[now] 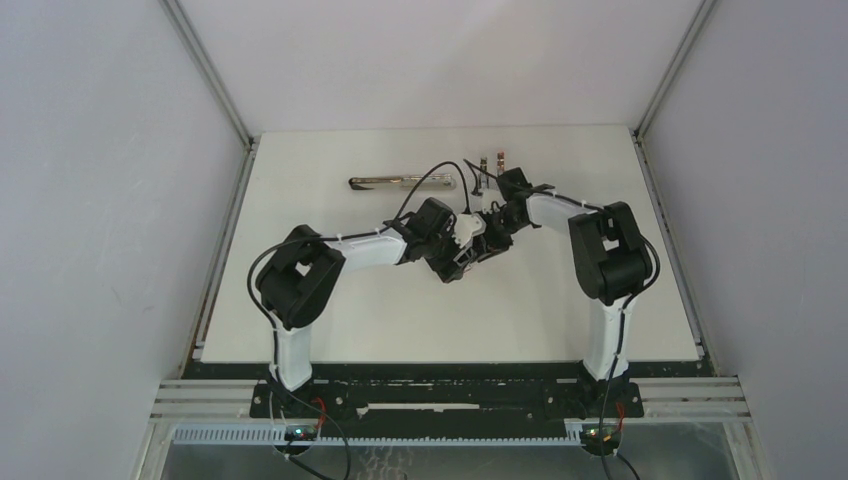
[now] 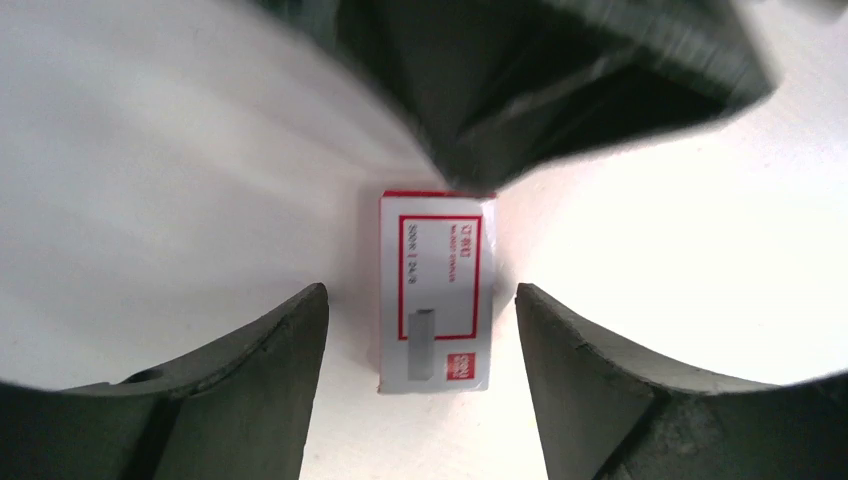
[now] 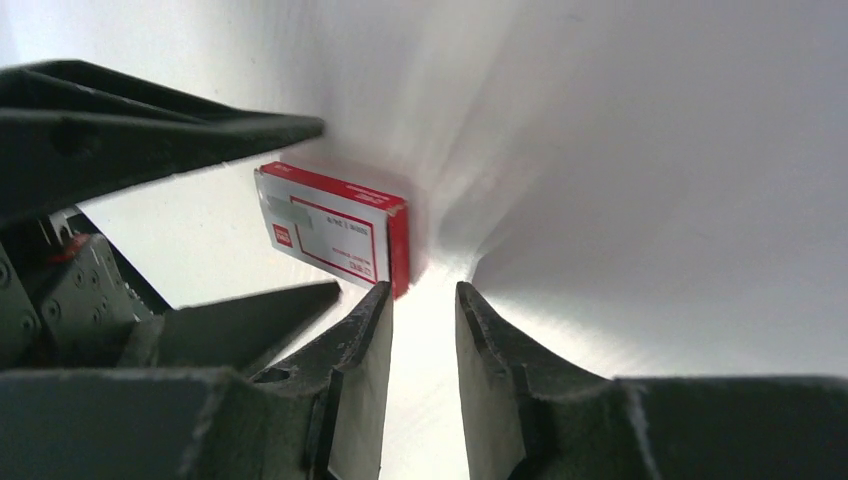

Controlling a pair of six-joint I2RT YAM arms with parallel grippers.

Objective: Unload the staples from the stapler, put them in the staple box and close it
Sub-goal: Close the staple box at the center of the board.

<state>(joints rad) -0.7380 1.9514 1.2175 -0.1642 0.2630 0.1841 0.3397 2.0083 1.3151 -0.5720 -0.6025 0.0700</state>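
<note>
The long silver stapler (image 1: pixel 400 182) lies at the back of the white table. Two short metallic bars that look like the staples (image 1: pixel 492 160) lie just right of it. Both grippers meet at the table's middle over a small red-and-white box (image 2: pixel 437 290) lying flat. My left gripper (image 2: pixel 420 290) is open, its fingers either side of the box with a gap on each side. My right gripper (image 3: pixel 424 288) points at the table just right of the box's red end (image 3: pixel 398 245); its jaws stand a little apart with nothing between them.
White walls close in the table (image 1: pixel 300 330) at the left, right and back. The left gripper's dark fingers (image 3: pixel 200 130) fill the left of the right wrist view, close to my right fingers.
</note>
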